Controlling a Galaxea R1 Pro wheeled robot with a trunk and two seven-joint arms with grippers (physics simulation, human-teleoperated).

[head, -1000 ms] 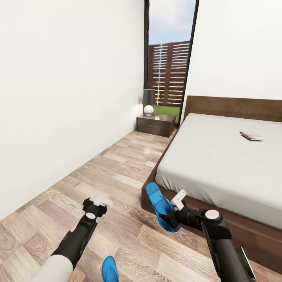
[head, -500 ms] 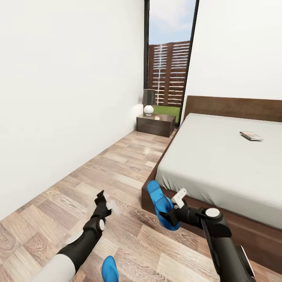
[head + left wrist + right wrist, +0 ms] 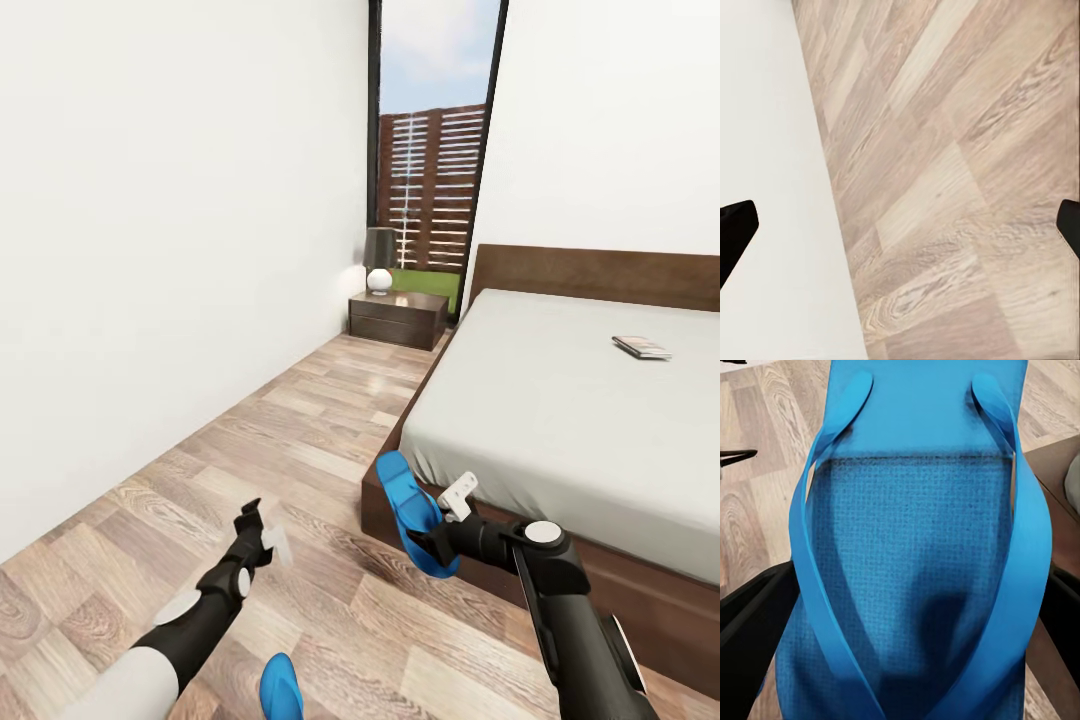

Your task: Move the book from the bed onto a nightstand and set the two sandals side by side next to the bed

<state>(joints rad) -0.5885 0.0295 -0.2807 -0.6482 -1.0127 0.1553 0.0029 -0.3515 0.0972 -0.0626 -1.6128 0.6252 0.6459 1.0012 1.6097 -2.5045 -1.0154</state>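
Right tool [image 3: 432, 548] has one blue sandal [image 3: 408, 511] clamped, held up just off the bed [image 3: 560, 410] frame's near corner. Left tool [image 3: 255, 530] is spread wide over the floor. Nightstand [image 3: 398, 317] sits beside the bed's headboard, second sandal [image 3: 279, 688] lies on the floor well short of the bed, book [image 3: 641, 347] lies on the mattress.
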